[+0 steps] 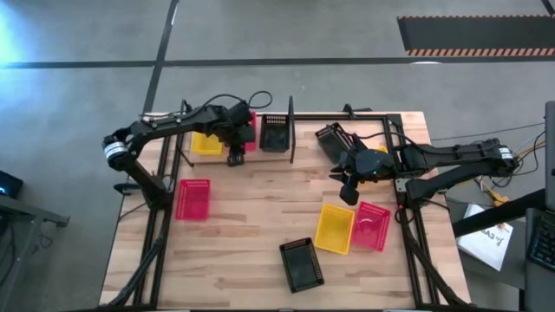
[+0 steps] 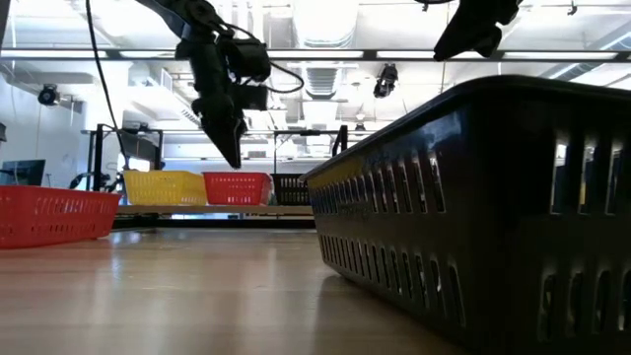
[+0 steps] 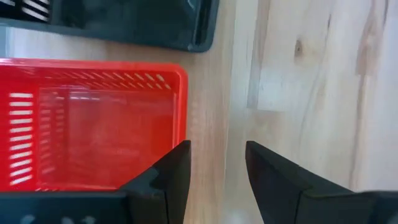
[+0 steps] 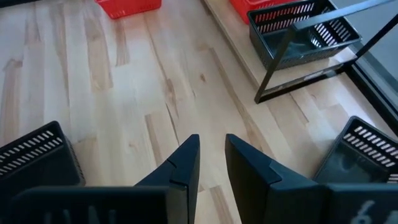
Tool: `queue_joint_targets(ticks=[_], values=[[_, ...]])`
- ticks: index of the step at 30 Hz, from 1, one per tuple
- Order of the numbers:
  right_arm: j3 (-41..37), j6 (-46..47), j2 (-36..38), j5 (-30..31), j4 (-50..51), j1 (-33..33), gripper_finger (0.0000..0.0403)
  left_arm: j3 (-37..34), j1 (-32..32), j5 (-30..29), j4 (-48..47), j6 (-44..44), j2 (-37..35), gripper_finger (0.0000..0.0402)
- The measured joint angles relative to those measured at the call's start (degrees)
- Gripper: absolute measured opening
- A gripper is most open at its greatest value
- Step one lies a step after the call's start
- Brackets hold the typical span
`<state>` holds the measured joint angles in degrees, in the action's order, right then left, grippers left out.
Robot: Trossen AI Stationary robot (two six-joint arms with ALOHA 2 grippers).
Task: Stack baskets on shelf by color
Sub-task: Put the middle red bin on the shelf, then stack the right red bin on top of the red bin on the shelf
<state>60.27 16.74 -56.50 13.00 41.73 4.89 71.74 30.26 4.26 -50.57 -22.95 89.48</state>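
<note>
On the shelf (image 1: 291, 143) at the table's far side stand a yellow basket (image 1: 206, 143), a red basket (image 3: 93, 124) and a black basket (image 1: 275, 133), side by side on its board. My left gripper (image 3: 217, 168) hangs open just above the red basket's near left corner, pointing steeply down, with nothing between its fingers. My right gripper (image 4: 211, 155) hovers over the table's middle right, its fingers a narrow gap apart and empty. On the tabletop lie a red basket (image 1: 192, 198), a yellow basket (image 1: 334, 228), a pinkish-red basket (image 1: 371, 225) and a black basket (image 1: 302, 264).
Another black basket (image 1: 332, 139) lies tilted at the far right, beside the shelf's end post. In the low view the near black basket (image 2: 473, 197) fills the right foreground. Bare tabletop (image 1: 260, 195) lies between the shelf and the loose baskets.
</note>
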Motion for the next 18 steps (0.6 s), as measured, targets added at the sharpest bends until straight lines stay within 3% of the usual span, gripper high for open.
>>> queue_joint_targets(ticks=[8,13,18], values=[[-0.78,3.66,3.99,-1.80,7.68,0.11,0.0068,1.92,-5.46,0.05,-2.10,13.30,-6.98,0.0137],[-5.96,6.04,6.19,-8.54,6.94,0.48,0.0068,-0.73,-14.18,-0.75,1.69,26.77,-11.33,0.0137],[-10.19,9.45,6.12,-13.08,6.91,3.59,0.0068,-4.93,-25.51,-6.46,12.09,37.54,-12.37,0.0137]])
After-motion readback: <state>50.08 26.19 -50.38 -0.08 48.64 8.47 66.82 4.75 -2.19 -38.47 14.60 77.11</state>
